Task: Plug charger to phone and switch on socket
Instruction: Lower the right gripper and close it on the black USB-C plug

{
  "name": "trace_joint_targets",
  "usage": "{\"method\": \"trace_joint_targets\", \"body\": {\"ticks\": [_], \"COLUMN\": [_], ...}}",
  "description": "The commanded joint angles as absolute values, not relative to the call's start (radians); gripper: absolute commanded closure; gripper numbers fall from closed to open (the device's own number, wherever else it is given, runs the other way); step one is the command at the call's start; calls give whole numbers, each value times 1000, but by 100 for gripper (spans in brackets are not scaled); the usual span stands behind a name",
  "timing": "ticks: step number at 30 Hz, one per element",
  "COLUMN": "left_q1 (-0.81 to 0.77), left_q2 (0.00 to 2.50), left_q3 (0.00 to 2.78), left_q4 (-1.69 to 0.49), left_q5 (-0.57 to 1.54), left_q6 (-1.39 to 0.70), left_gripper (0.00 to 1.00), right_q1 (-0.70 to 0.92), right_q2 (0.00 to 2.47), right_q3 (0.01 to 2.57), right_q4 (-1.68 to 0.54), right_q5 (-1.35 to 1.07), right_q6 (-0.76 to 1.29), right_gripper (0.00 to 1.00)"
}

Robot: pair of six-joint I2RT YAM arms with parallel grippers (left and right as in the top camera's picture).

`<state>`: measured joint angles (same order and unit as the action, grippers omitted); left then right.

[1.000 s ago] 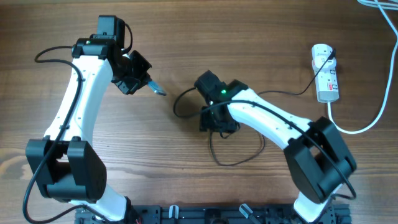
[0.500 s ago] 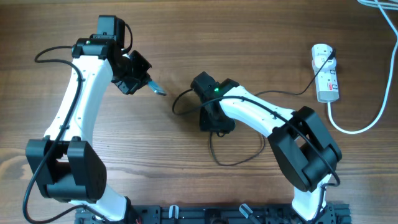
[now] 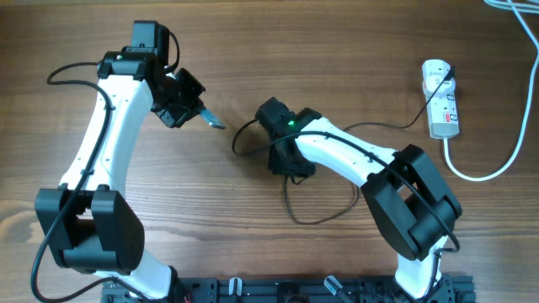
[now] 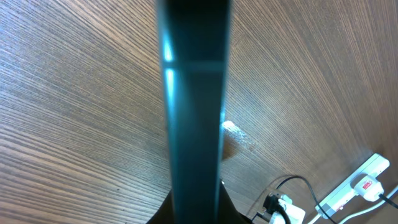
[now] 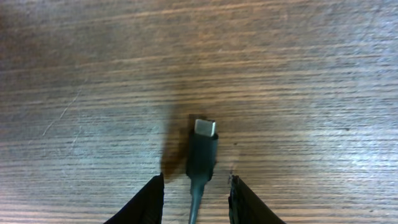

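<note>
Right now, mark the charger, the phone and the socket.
charger point(image 5: 203, 152), right wrist view, black plug body.
phone point(image 4: 193, 93), left wrist view, teal face.
socket point(image 3: 444, 116), overhead view, white body.

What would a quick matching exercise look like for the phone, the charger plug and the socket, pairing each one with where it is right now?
Things:
1. phone
2. charger plug
3. socket

Places:
A. lying on the table between the open jaws of the right gripper
B. at the far right of the table, beyond both arms
C. clamped in the shut jaws of the left gripper

Pairs: 1-C, 2-A, 3-B
</note>
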<state>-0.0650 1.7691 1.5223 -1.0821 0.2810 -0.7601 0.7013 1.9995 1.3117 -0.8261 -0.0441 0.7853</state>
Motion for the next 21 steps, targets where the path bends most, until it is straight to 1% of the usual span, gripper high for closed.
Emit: {"method": "trace_joint_targets", "body": {"ticks": [1,5,8,21], "left_q1": [-64,-64,-64,-64], "left_q2": [1750,1750,1750,1750], "left_q3": [1535,1535,1535,1535], "left_q4": [-1082,-1082,-1083,-1083], "left_q5": [275,275,275,275], "left_q6": [-739,-739,-739,-739], "left_gripper": [96,96,96,96], "right_q1": [710,710,710,710], "right_q2": [2007,2008,2008,2009], "right_q3": [1320,1317,1316,1314], "right_q4": [-825,-827,-827,-835], "right_q5": [-13,26,26,-25], "right_q6": [805,815,815,814], "right_gripper": [65,67,71,71]}}
